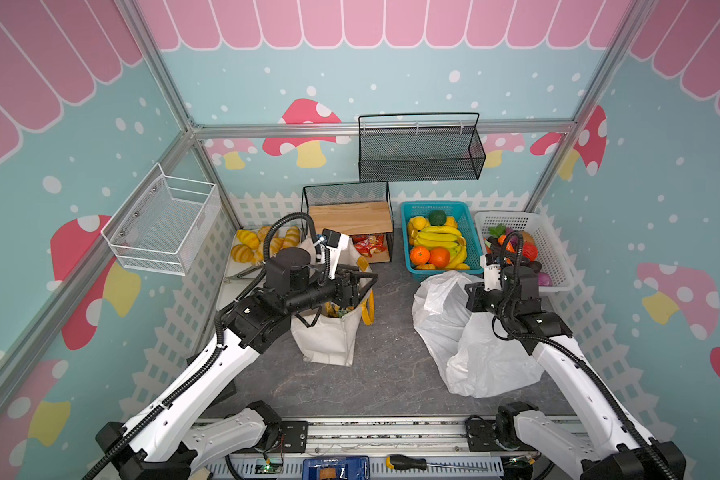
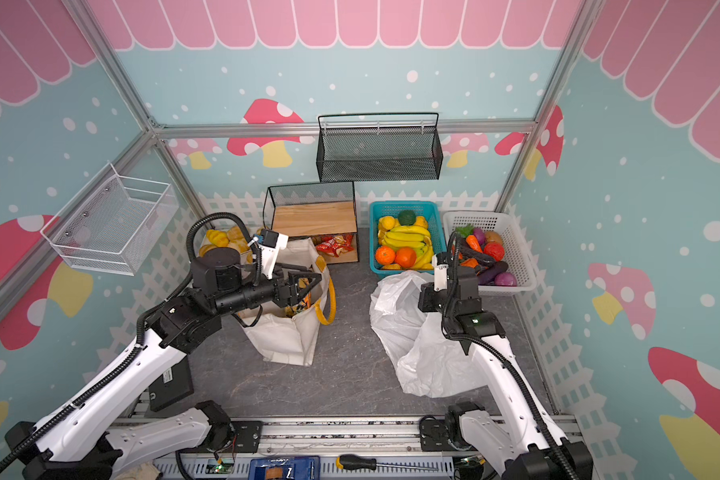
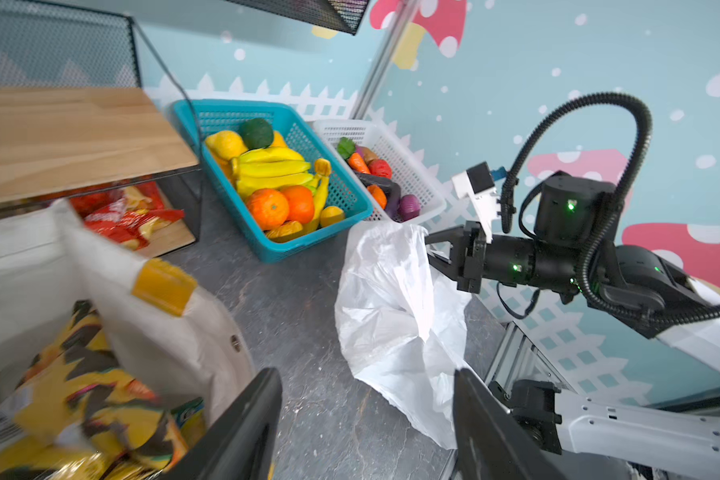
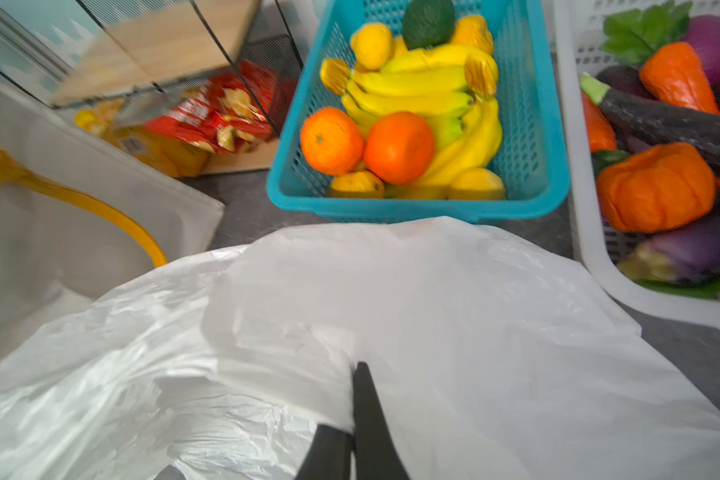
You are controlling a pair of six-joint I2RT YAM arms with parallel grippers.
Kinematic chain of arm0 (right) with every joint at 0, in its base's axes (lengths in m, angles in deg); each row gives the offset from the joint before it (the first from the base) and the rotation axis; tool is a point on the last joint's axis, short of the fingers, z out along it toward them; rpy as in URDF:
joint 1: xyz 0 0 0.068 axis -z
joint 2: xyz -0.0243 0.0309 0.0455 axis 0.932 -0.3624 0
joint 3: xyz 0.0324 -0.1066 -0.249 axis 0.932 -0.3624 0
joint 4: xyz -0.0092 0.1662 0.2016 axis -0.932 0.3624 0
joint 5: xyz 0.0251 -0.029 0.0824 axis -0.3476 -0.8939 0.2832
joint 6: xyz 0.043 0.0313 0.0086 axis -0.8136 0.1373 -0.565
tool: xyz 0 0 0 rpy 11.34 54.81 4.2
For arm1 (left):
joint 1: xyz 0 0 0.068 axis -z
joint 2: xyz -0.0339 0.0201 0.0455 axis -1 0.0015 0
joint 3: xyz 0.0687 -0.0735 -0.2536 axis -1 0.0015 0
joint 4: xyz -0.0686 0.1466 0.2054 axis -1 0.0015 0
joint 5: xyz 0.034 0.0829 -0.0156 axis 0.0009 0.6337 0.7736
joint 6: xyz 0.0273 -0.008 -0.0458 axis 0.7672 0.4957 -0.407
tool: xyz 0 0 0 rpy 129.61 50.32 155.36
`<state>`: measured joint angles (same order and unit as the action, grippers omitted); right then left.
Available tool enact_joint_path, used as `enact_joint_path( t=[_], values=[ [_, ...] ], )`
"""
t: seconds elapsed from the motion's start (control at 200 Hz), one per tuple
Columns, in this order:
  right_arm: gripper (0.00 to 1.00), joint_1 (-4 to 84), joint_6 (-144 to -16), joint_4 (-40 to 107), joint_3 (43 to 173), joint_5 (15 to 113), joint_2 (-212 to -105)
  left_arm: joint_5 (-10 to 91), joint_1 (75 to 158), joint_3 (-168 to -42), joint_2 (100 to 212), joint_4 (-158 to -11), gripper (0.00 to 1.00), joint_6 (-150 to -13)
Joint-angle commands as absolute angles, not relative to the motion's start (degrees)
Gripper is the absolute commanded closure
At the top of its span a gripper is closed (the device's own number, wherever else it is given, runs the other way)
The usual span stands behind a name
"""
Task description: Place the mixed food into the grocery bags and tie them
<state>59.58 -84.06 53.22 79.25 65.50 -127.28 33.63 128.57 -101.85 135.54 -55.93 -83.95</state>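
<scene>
The cream canvas tote (image 1: 329, 336) with yellow handles stands left of centre. Gold-black snack packets (image 3: 88, 395) lie inside it. My left gripper (image 3: 366, 415) hovers open over the tote's far rim, with nothing between its fingers. The white plastic bag (image 1: 466, 353) lies crumpled on the right, and my right gripper (image 4: 360, 374) is shut on a fold of its upper edge. An orange pumpkin (image 4: 653, 187) and a dark eggplant (image 4: 674, 120) lie with other toy vegetables in the white basket (image 1: 553, 249) behind that bag.
A teal basket (image 1: 437, 241) of bananas and oranges stands at the back, beside a wooden-topped wire rack (image 1: 350, 224) with red packets under it. Bread rolls (image 1: 250, 245) lie back left. Mesh baskets hang on the walls. A screwdriver (image 1: 408, 462) lies on the front rail.
</scene>
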Motion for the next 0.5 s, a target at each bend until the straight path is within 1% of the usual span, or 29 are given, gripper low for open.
enact_joint_path(
  t=[0.0, 0.045, 0.175, 0.325, 0.425, 0.495],
  values=[
    [0.99, 59.3, -90.7, 46.9, 81.4, 71.6, -126.7, 39.7, 133.9, -100.0, 135.6, -60.4, 0.29, -80.7],
    [0.99, 59.3, -92.0, 45.3, 81.3, 71.5, -126.2, 41.6, 135.3, -98.7, 135.5, -61.1, 0.27, -80.3],
    [0.99, 59.3, -96.8, 40.8, 79.9, 70.1, -124.0, 44.5, 139.1, -96.6, 136.2, -62.2, 0.26, -81.6],
    [0.99, 59.4, -102.5, 34.4, 77.4, 69.0, -122.4, 47.6, 144.1, -91.3, 137.9, -69.6, 0.26, -85.2],
    [0.99, 59.4, -105.1, 30.6, 76.2, 70.8, -122.7, 49.2, 144.9, -88.1, 140.1, -75.0, 0.25, -88.8],
    [0.99, 59.4, -106.2, 28.9, 75.9, 71.5, -123.2, 49.9, 145.2, -88.1, 142.6, -76.9, 0.25, -89.2]
  ],
)
